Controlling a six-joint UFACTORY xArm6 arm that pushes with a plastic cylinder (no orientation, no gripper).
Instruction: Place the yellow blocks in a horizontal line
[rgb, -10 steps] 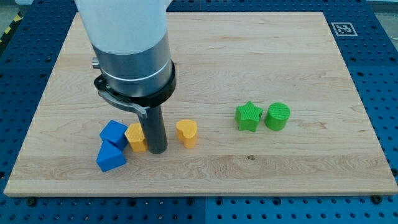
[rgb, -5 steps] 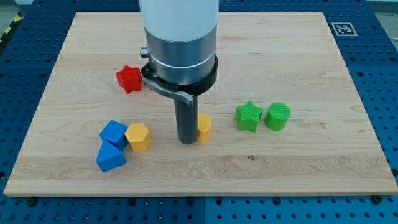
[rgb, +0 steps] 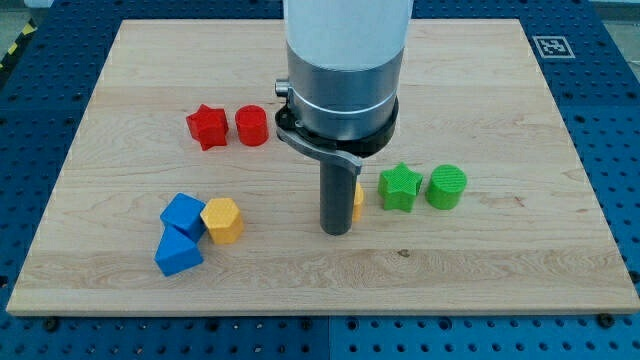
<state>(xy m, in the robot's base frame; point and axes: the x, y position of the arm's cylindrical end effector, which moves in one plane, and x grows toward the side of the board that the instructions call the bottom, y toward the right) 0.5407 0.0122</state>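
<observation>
Over the preceding second my tip (rgb: 337, 231) travelled rightward, pushing the yellow heart block (rgb: 357, 200) until it lay just left of the green star (rgb: 399, 187) and green cylinder (rgb: 446, 187). The rod, having no pincer, grasped nothing. The yellow hexagonal block (rgb: 223, 220) remained far left, touching the blue blocks (rgb: 181, 233). The yellow pair was now more widely separated, and probably roughly level.

Yellow hexagonal block (rgb: 222, 220), two blue blocks (rgb: 180, 233), red star (rgb: 207, 126), green star (rgb: 399, 187).
</observation>
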